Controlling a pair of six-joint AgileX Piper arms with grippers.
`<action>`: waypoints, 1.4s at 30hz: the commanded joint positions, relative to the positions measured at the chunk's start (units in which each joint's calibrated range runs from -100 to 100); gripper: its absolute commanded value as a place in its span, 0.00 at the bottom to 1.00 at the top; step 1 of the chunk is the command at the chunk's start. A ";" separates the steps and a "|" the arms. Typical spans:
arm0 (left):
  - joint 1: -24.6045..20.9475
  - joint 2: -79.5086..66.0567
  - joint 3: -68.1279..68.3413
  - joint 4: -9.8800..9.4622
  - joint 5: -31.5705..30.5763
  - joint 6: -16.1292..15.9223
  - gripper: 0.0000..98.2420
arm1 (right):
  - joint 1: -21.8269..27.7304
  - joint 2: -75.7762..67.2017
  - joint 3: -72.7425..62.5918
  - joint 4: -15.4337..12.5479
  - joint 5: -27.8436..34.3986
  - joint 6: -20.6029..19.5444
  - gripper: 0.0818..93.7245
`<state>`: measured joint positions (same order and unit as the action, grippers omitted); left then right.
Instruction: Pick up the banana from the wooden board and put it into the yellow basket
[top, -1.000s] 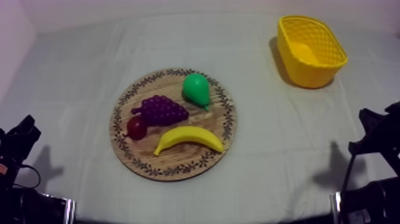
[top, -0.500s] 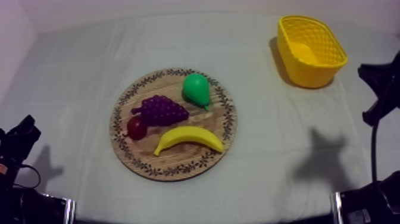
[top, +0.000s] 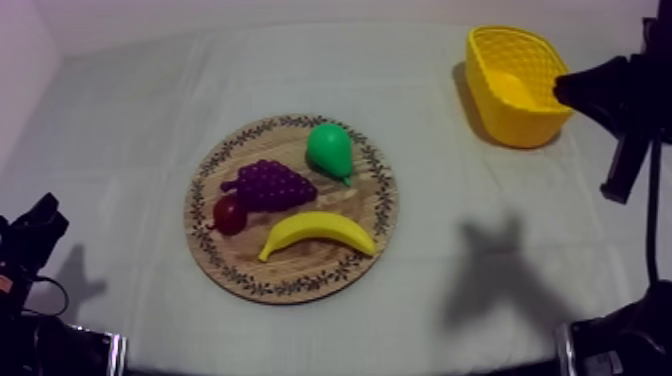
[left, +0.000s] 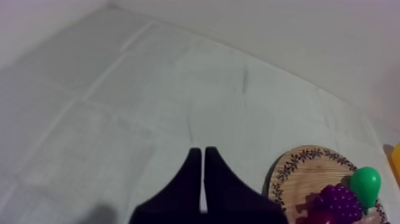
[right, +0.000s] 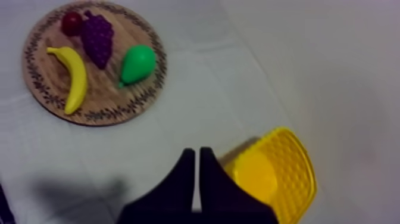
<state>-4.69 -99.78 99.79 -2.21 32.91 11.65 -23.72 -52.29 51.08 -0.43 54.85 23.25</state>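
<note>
The banana (top: 317, 233) lies flat on the round wooden board (top: 310, 272), on the part nearest the camera in the top view. It is bright yellow, smooth and evenly coloured, a plain crescent with tapered ends. Its arched back faces the bunch of grapes (top: 268, 184) and both tips turn toward the board's near rim. It sits just beside the grapes and nothing grips it. The small red fruit (top: 229, 214) rests against the left of the grapes, and the green pear (top: 329, 150) lies on the far side of the board.

The yellow basket (top: 515, 125) stands at the far right of the grey-white cloth (top: 130, 120), well apart from the board.

The right gripper (right: 197, 154) has its two black fingers pressed together into a narrow wedge, holding nothing. It hangs above the cloth just beside the basket. In the top view the right arm (top: 625, 95) comes in at the upper right, next to the basket's rim.

The left gripper (left: 202, 151) is likewise closed on nothing, its fingers together over bare cloth beside the board.
</note>
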 joint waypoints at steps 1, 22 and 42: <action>0.02 -0.05 -0.01 0.03 -0.01 -0.02 0.00 | -4.40 2.08 -0.25 0.54 0.43 -0.12 0.01; 0.02 -0.05 -0.01 0.03 -0.01 -0.01 0.00 | -18.68 31.85 -2.91 3.24 -10.18 -5.38 0.01; 0.02 -0.05 -0.01 0.03 -0.01 -0.01 0.00 | -19.81 44.39 -7.21 4.25 -15.39 -7.85 0.61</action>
<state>-4.69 -99.78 99.79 -2.21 32.91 11.64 -43.48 -7.96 43.88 3.55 39.38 15.62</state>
